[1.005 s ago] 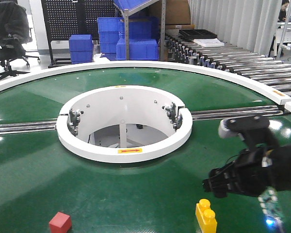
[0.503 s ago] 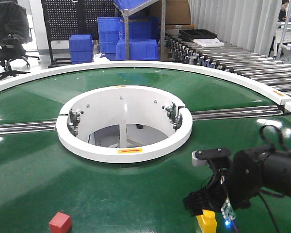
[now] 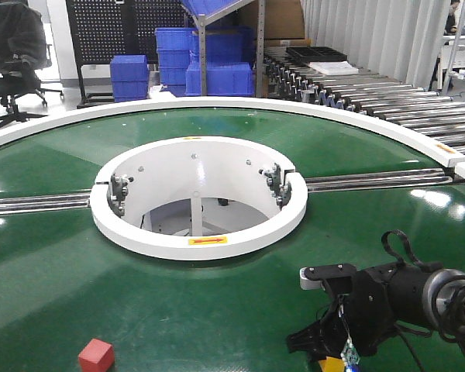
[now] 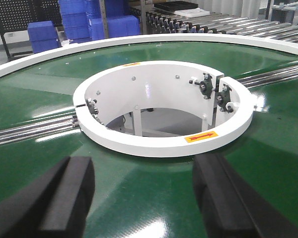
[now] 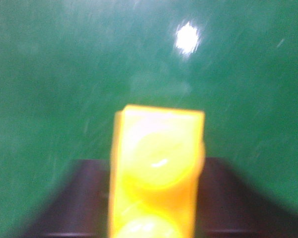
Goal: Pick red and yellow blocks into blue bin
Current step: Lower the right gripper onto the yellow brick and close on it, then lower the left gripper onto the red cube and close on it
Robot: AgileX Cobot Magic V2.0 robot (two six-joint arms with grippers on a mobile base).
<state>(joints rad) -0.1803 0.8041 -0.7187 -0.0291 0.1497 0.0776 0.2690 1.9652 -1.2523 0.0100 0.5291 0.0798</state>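
Note:
The yellow brick [image 5: 156, 168] stands studs-up on the green belt, filling the gap between the two dark fingers of my right gripper [image 5: 156, 166]; the view is blurred and the jaws are closing on it. From the front view my right gripper [image 3: 331, 350] is low over the yellow brick [image 3: 332, 363], which shows only as a sliver at the bottom edge. The red cube [image 3: 96, 356] sits alone at the bottom left. My left gripper [image 4: 141, 198] hangs open over bare belt with nothing in it. The blue bin is out of view.
A white ring [image 3: 198, 236] surrounds the round opening in the middle of the green turntable [image 3: 54, 287]. Metal rails [image 3: 372, 182] run left and right from it. Ribbed blue crates [image 3: 174, 54] and a roller conveyor [image 3: 387, 97] stand behind.
My right arm has dropped down and leftward onto the yellow brick, which it now mostly covers. The red cube has not moved.

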